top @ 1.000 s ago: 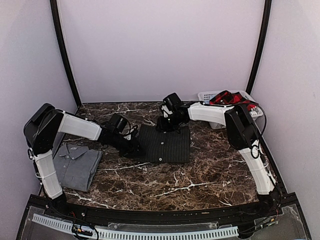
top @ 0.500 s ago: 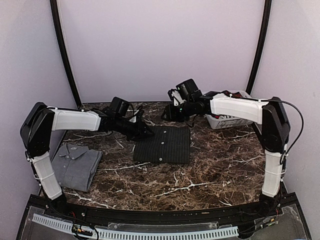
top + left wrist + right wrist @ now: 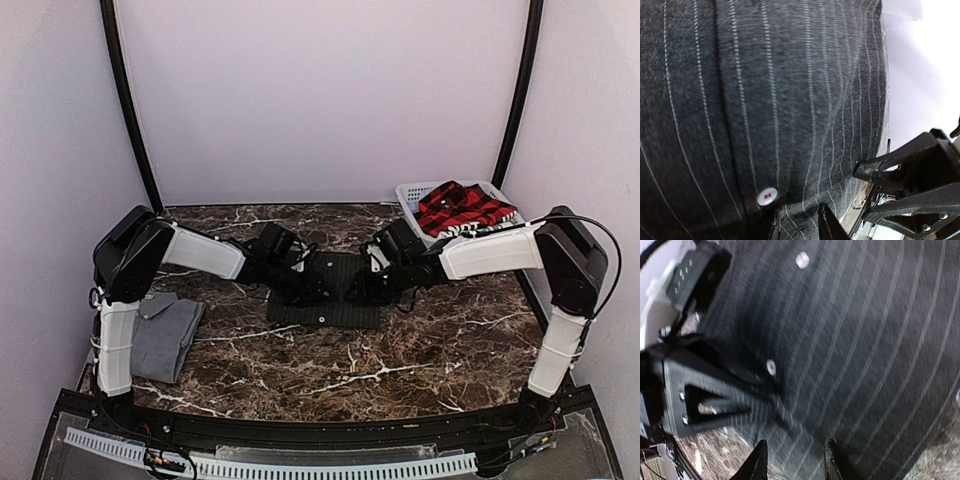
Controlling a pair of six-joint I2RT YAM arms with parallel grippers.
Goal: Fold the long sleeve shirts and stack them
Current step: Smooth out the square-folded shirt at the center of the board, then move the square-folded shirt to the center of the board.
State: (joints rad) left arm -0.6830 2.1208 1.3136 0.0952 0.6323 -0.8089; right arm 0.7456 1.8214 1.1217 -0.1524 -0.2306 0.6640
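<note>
The black pinstriped shirt lies folded flat at the table's middle, its buttons showing. My left gripper and right gripper meet low over its centre, facing each other. In the left wrist view the left gripper has its fingers a little apart on the striped cloth, with nothing pinched. In the right wrist view the right gripper is open over the cloth near its edge. The grey shirt lies folded at the left. The red plaid shirt sits in the basket.
A white slatted basket stands at the back right corner. Brown marble tabletop shows in front of the pinstriped shirt. The left arm's upright link covers part of the grey shirt. Walls close in on three sides.
Both grippers have come from the pinstriped shirt's far corners in over its middle, towards each other. The right jaws have narrowed. The shirt itself has not shifted.
</note>
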